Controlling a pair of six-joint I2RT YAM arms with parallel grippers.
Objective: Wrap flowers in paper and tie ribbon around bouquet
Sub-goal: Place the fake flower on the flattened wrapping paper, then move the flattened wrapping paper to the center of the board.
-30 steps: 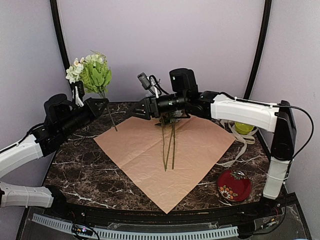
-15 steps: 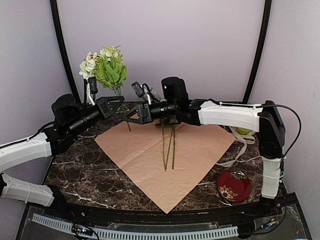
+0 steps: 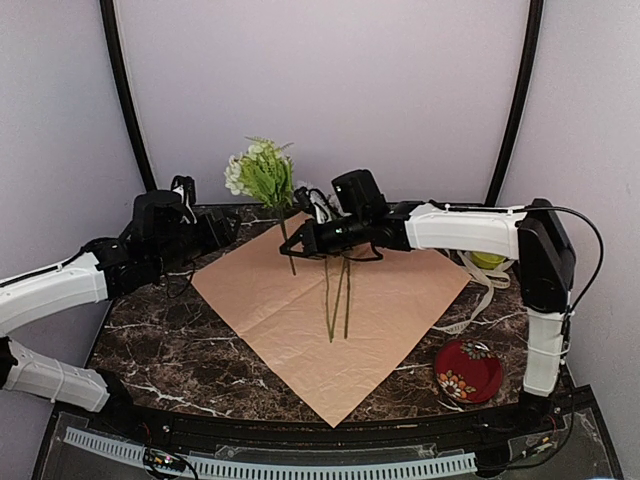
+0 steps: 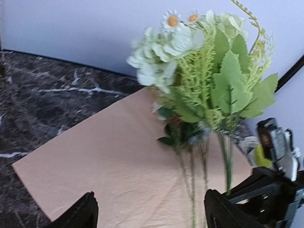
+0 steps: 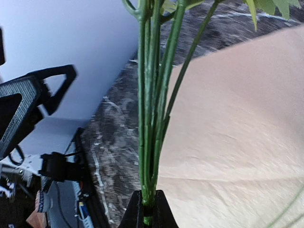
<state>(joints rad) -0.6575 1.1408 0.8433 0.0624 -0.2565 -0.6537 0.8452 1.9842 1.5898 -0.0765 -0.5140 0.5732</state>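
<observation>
Change since a second ago: the left jaws (image 4: pixel 149 214) had the flowers (image 3: pixel 262 172) clamped and raised at upper left. Now they stand wide apart with nothing in them, pulled back over the bench (image 3: pixel 165 340) just off the upper-left edge of the paper (image 3: pixel 300 320). The flowers have shifted right to upper centre and passed to the right jaws (image 5: pixel 146 209), which have gone from open to closed tight on the lower stems. The bunch is upright, heads up, stem ends hanging over the paper's upper-left part.

Paper unmoved: a flat diamond at centre, with its near corner close to the bench's near edge, side corners at mid-left and mid-right. Loose stems (image 3: pixel 338 295) lie on its middle as before, their tops hidden under the right arm.

Dark marble shows left of the paper and along both its near edges.

Right side: ribbon (image 3: pixel 487 290) in loops just off the paper's right corner, a lime-green round thing (image 3: pixel 487 256) behind it, and a red round piece (image 3: pixel 468 371) at lower right near the bench edge.
</observation>
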